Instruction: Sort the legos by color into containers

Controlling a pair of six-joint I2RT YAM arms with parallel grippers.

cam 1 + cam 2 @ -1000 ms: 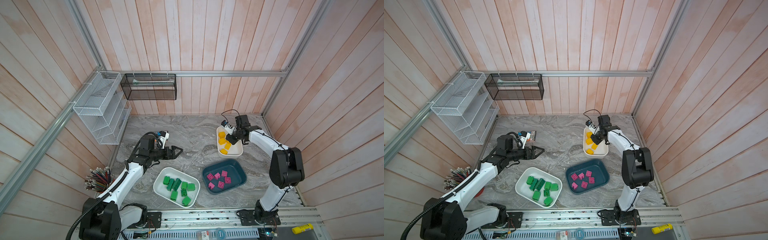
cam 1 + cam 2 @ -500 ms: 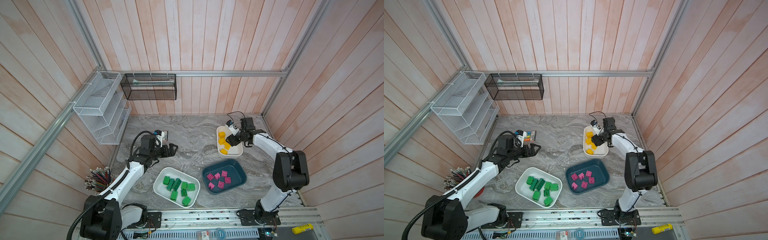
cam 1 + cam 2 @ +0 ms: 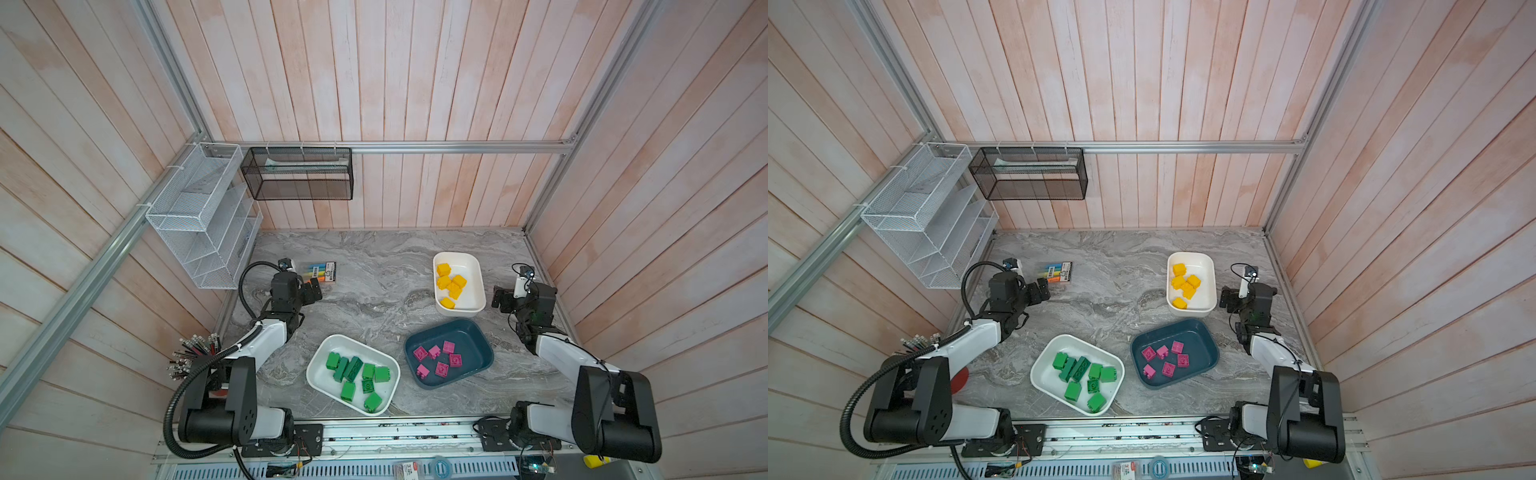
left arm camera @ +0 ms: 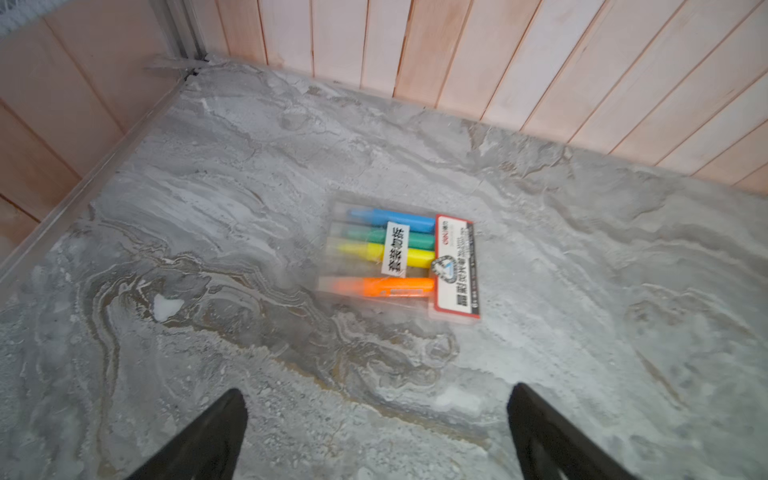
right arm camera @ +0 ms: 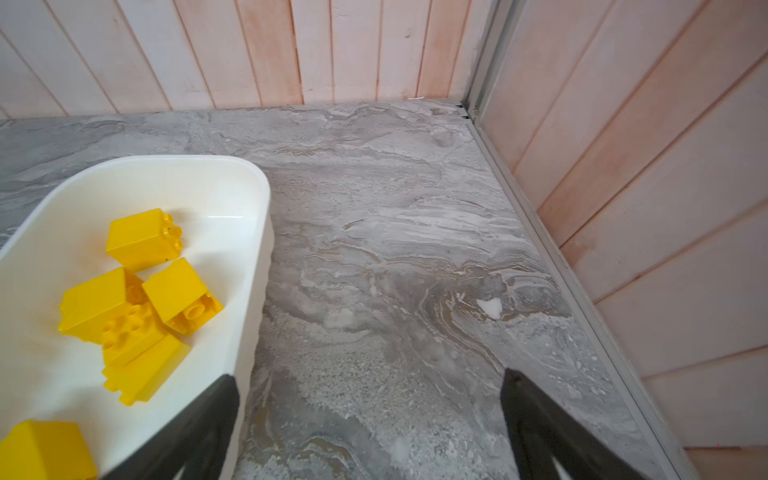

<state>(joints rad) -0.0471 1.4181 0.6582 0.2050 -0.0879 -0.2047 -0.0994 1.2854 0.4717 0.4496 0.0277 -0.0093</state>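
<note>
Sorting looks finished, as far as I can judge. The left gripper (image 3: 314,289) hangs with jaws apart and empty near the highlighter pack (image 3: 322,271). Green legos (image 3: 357,376) lie in the near white tub (image 3: 318,374), pink legos (image 3: 440,359) in the teal tub (image 3: 469,336), and yellow legos (image 3: 451,284) in the far white tub (image 3: 469,266). The right gripper (image 3: 500,300), jaws apart and empty, hovers just beside that tub. No loose brick shows on the counter (image 3: 374,266).

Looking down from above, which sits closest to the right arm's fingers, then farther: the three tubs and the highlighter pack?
1. Yellow-brick tub, right beside the right arm's fingers.
2. Teal tub, just toward the front edge.
3. Green-brick tub, front middle.
4. Highlighter pack, far across on the left.
</note>
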